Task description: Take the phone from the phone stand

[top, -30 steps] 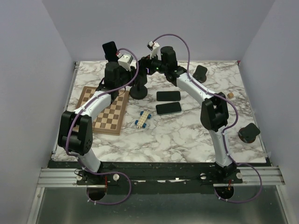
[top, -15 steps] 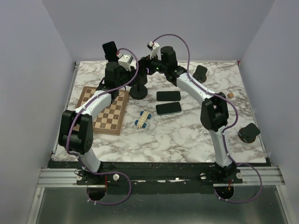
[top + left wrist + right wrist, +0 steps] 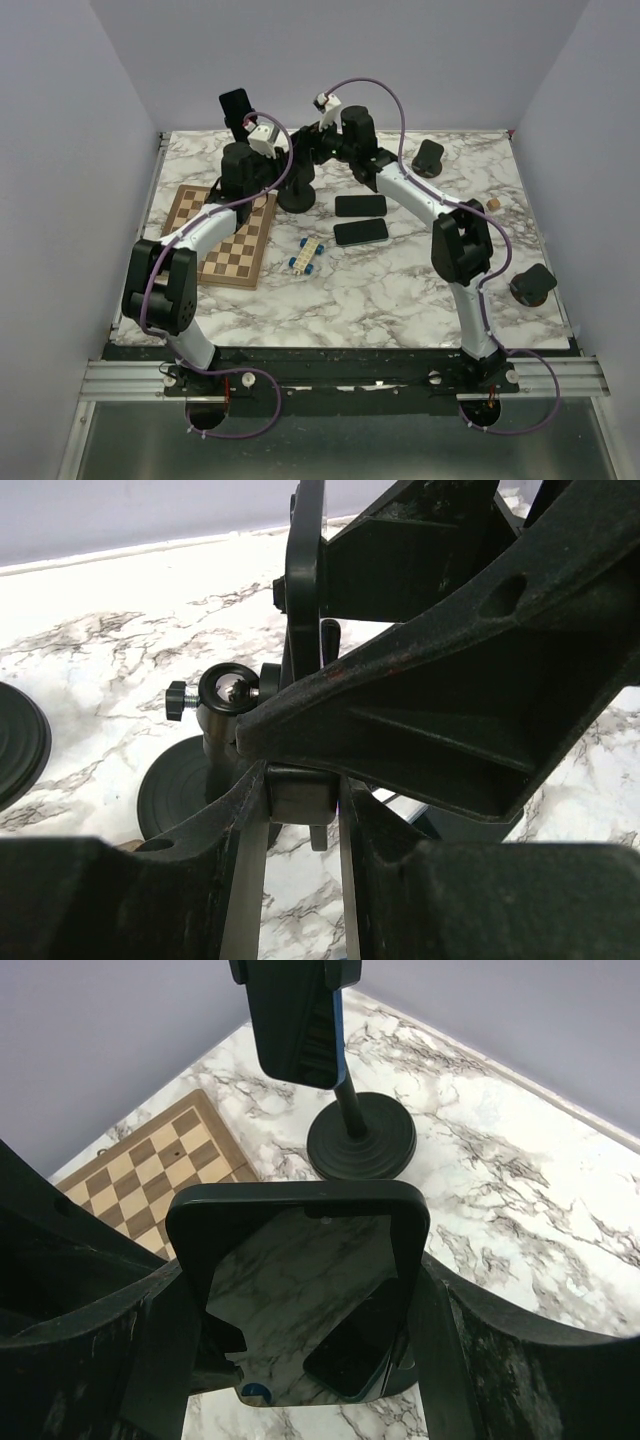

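Note:
The black phone stand stands on the marble table at the back middle. My left gripper is shut on the stand's grey upper block, just beside its ball joint. My right gripper is shut on the phone, a black-cased phone with a reflecting screen, held by its long edges. In the left wrist view the phone shows edge-on above the joint. I cannot tell whether it still touches the cradle.
A second stand with a phone is at the back left and also shows in the right wrist view. Two phones, a toy car, a chessboard, black pieces.
My right gripper has stayed almost still with the phone. My left wrist has hardly moved and stays on the stand.

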